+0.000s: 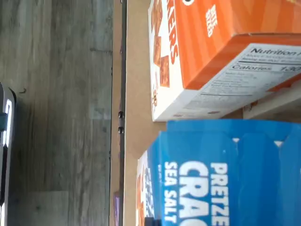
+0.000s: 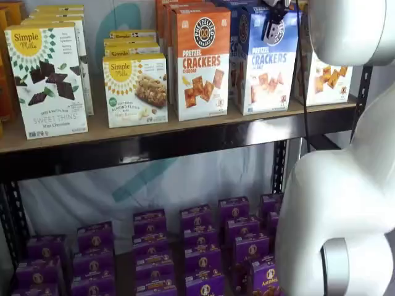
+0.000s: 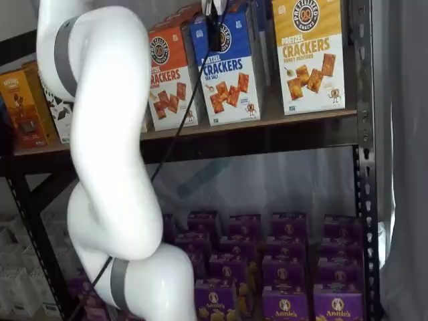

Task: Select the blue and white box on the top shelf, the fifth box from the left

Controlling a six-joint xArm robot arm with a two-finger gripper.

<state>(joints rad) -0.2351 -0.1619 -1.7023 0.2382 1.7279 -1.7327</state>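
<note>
The blue and white box (image 2: 266, 68) stands on the top shelf (image 2: 154, 145), between an orange-topped cracker box (image 2: 200, 61) and a yellow-topped one (image 2: 324, 77). It shows in both shelf views, here (image 3: 231, 73) with its blue top near the picture's upper edge. My gripper (image 2: 273, 23) is at the top front of this box, its black fingers closed on the box's upper edge, a cable hanging beside them. In the wrist view the blue box (image 1: 225, 174) fills the near field, close beside the orange box (image 1: 202, 47) on the wooden board (image 1: 136, 70).
My white arm (image 2: 333, 203) stands in front of the shelves' right part and fills the left of the other view (image 3: 107, 134). Simple Mills boxes (image 2: 46, 80) stand further left on the top shelf. Several purple boxes (image 2: 148, 246) crowd the lower shelf.
</note>
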